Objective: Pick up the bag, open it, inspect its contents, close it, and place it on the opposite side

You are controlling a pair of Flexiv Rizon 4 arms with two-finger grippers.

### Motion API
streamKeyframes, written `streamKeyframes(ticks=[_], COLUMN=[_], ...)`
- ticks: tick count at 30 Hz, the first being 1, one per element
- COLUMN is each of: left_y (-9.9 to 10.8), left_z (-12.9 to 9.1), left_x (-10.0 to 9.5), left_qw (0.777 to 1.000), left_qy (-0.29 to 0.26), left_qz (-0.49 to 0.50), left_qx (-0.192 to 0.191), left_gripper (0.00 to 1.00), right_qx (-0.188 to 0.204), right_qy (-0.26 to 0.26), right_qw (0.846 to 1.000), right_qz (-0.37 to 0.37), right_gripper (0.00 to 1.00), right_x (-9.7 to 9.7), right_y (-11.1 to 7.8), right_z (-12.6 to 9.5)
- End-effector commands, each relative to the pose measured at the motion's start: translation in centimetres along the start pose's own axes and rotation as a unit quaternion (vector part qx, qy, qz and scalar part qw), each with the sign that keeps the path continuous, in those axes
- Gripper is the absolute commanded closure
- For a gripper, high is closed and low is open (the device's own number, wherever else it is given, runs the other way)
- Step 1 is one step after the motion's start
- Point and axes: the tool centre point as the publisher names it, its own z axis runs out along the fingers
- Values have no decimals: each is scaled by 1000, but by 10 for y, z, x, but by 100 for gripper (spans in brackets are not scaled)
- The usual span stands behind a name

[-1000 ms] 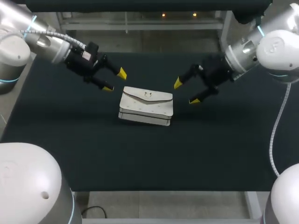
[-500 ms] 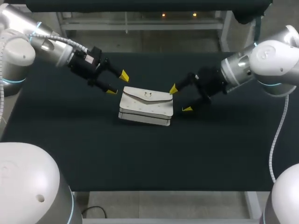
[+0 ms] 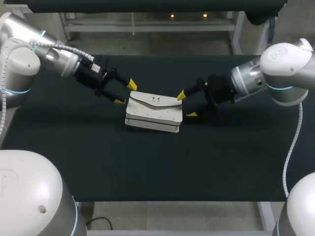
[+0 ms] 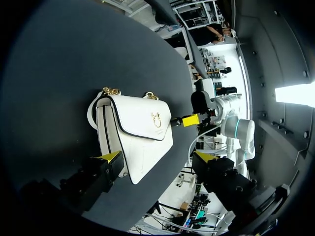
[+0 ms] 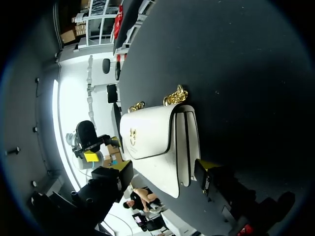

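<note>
Your left arm (image 3: 54, 56) comes in from the left edge, low over the dark bench (image 3: 74, 147). Left pincer (image 3: 124, 93): released, fingers spread wide, yellow tips just off the left end of the bag (image 3: 153, 112). In the left wrist view, this pincer (image 4: 156, 157) has the near end of the bag (image 4: 138, 132) lying in the gap between its fingers. One tip sits right against the bag's side panel, but you cannot tell from either view whether it touches. The bag is white and lies flat near the middle of the bench, with its flap closed, face up, and a small gold clasp (image 3: 156, 100) on the flap. Short lengths of gold chain (image 4: 110, 91) show at the bag's hinge edge. Right pincer (image 3: 186, 104): also released, fingers apart, one tip near the bag's far right corner and the other just beside its right end. In the right wrist view, that pincer (image 5: 165, 167) straddles the end of the bag (image 5: 152, 132), with the chain (image 5: 174, 96) on the side away from it. The left pincer's yellow tip (image 5: 91, 156) shows past the far end. Neither pincer grips anything. Your right arm (image 3: 280, 73) enters from the right edge.
</note>
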Motion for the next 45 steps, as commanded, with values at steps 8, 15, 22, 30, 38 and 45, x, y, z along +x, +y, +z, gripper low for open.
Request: streamKeyframes(ticks=[8,15,22,30,38,45], left_y=[-1,-8,-14,-19,-22,-26], left_z=[8,14,20,24,29,33], left_x=[-13,-17,-21,-23,-29,-35], left_qw=[999,998,997,996,996,994], left_qy=[0,4,8,8,5,6], left_qz=[-42,-59,-68,-79,-90,-108], left_qx=[14,22,26,28,26,29], left_gripper=[20,22,29,37,41,52], right_qx=[0,-1,0,-1,3,6], right_qy=[20,37,64,77,80,79], right_qw=[1000,999,998,996,996,996], right_qz=[2,11,27,35,38,36], right_gripper=[20,19,20,24,51,52], right_x=[0,-1,-4,-2,1,3], right_y=[9,10,12,14,18,21], right_z=[9,13,17,19,21,24])
